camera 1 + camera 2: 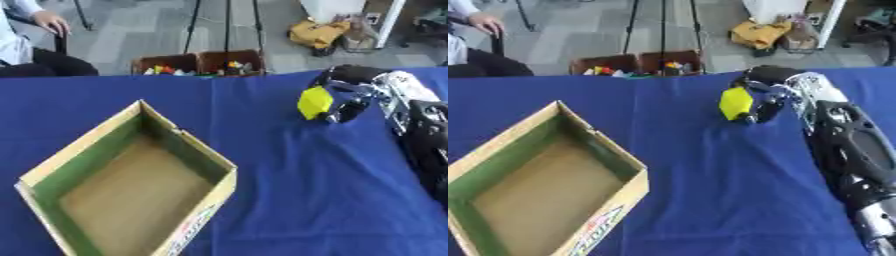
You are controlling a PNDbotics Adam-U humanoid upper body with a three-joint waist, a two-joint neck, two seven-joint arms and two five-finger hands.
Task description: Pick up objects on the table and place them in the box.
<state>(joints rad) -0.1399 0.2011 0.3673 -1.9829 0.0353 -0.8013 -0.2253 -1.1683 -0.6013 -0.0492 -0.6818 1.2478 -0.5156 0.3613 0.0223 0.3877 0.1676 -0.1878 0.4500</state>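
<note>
A small yellow object (pixel 315 102) is held just above the blue table, right of centre and toward the far edge. My right hand (pixel 348 95) has its fingers curled round the yellow object, with the black and silver arm (pixel 846 145) coming in from the lower right. The open cardboard box (pixel 131 182) with green inner walls stands at the lower left, and nothing shows inside it. The hand is to the right of the box and farther back, well apart from it. My left hand shows in neither view.
The blue cloth (pixel 306 190) covers the table. Beyond the far edge stand two brown bins (pixel 199 63) holding several coloured items, tripod legs (pixel 226 25) and a yellow bag (pixel 319 32) on the floor. A seated person (pixel 26 45) is at the far left.
</note>
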